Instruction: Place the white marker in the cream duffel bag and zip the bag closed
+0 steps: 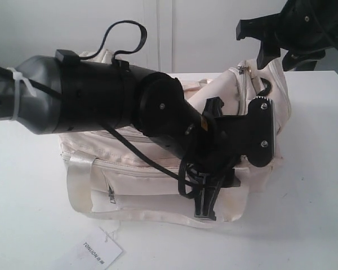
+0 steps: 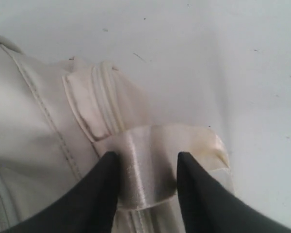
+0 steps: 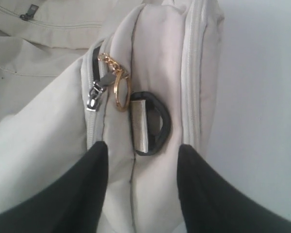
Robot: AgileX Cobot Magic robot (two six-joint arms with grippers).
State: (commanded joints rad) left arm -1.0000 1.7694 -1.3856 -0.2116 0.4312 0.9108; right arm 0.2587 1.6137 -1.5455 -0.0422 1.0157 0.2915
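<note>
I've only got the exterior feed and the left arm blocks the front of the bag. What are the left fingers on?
Observer: Left wrist view: the left fingers are shut on nothing, with the satin handle beyond their tips. It isn't gripped.
Operator: Right side holding anything?
Observer: No. Right wrist view shows the right fingers apart and empty, over the end of the bag by the black strap ring.
Operator: Where's the zip pull?
Observer: The silver zip pull, with the gold keychain on it, is at that same end, just beside the ring.
</note>
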